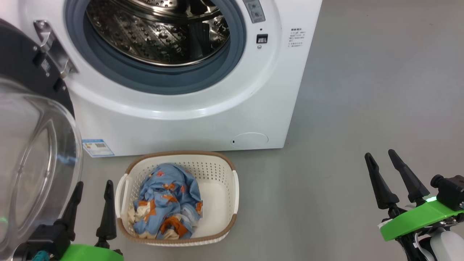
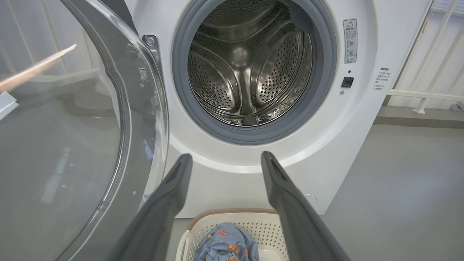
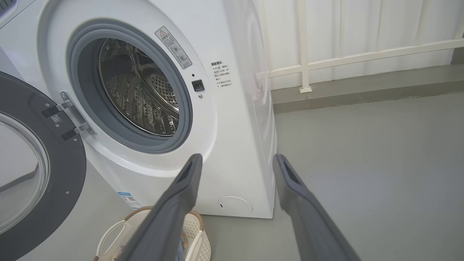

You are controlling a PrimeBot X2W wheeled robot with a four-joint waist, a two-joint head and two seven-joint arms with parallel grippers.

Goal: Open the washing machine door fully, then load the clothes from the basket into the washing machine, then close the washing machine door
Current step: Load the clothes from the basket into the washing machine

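Note:
The white washing machine (image 1: pixel 203 119) stands with its steel drum (image 1: pixel 159 32) bare. Its door (image 1: pixel 32 145) hangs swung out to the left, glass bowl towards me. On the floor before the machine sits the cream basket (image 1: pixel 224 170), holding the light blue clothes (image 1: pixel 166 203) with orange and cream patches. My left gripper (image 1: pixel 93 188) is open just left of the basket, beside the door glass. My right gripper (image 1: pixel 380 159) is open over bare floor, well to the basket's right. In the left wrist view the left gripper (image 2: pixel 224 159) points at the machine front (image 2: pixel 253 177) above the basket (image 2: pixel 253 224).
Grey floor (image 1: pixel 362 108) stretches to the right of the machine. A white railing (image 3: pixel 362 54) and a low kerb (image 3: pixel 362 87) run behind it. The open door's glass (image 2: pixel 61 156) bulges close beside my left arm.

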